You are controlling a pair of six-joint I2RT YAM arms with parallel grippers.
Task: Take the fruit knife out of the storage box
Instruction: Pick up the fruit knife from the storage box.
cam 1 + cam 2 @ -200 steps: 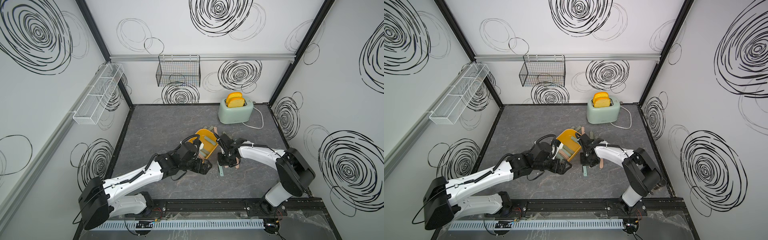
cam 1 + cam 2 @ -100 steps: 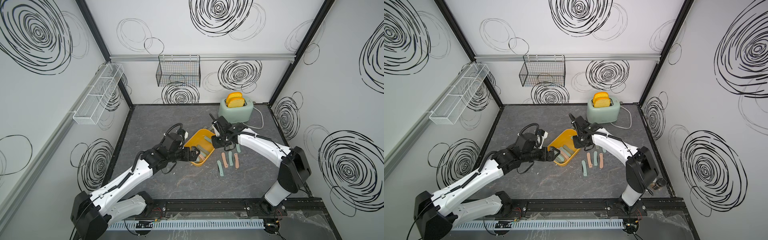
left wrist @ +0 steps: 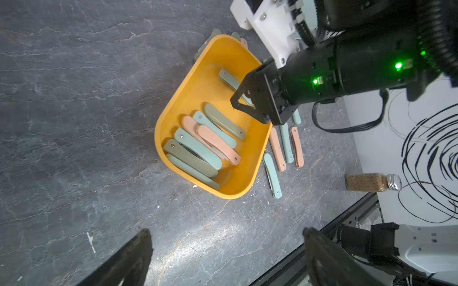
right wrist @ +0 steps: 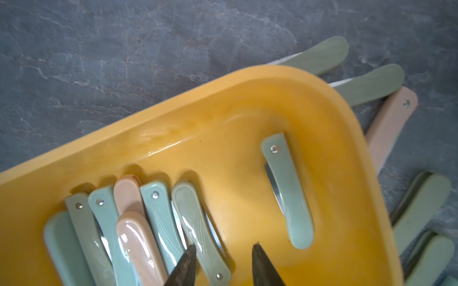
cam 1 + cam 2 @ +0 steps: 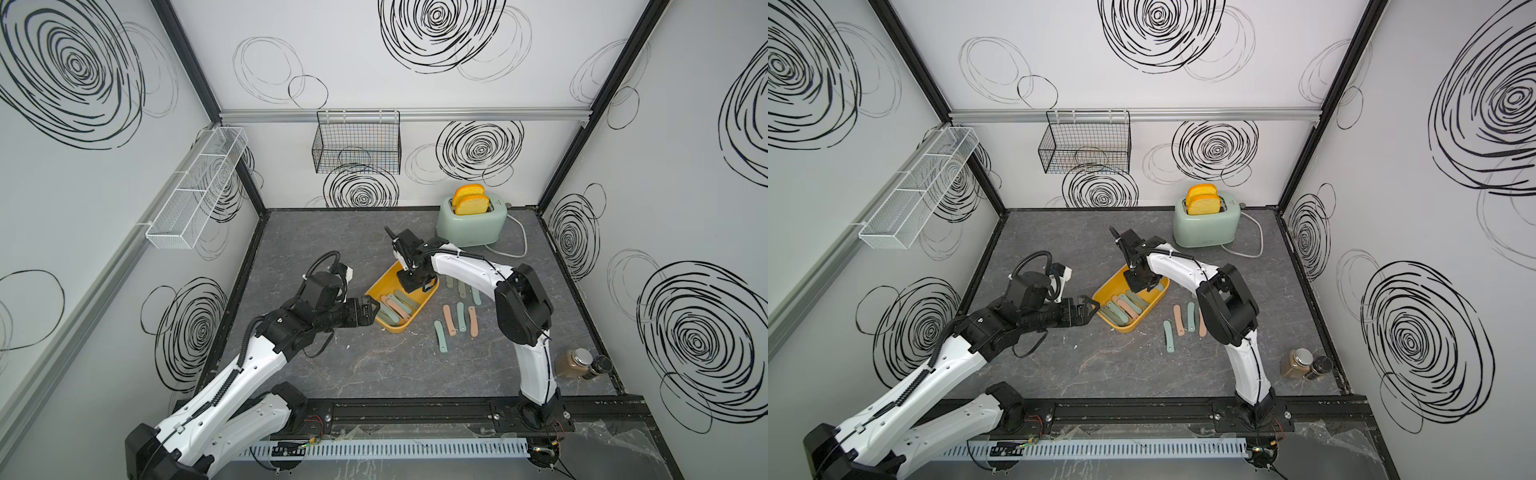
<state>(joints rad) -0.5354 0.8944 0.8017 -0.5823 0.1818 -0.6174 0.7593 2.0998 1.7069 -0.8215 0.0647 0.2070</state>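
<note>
In the right wrist view, the storage box [image 4: 223,118] is running off the frame edge, and the folded knives [image 4: 148,222] bunched inside it are losing their lower ends there. Three knives behind the box [image 4: 366,84] are lying partly hidden by its rim. In both top views, the right arm [image 5: 457,266] is covering part of the box.

Eight fruit knives [image 3: 218,144] inside one storage box [image 3: 198,81]; one toaster [image 5: 471,230]; two jars [image 5: 575,362].
</note>
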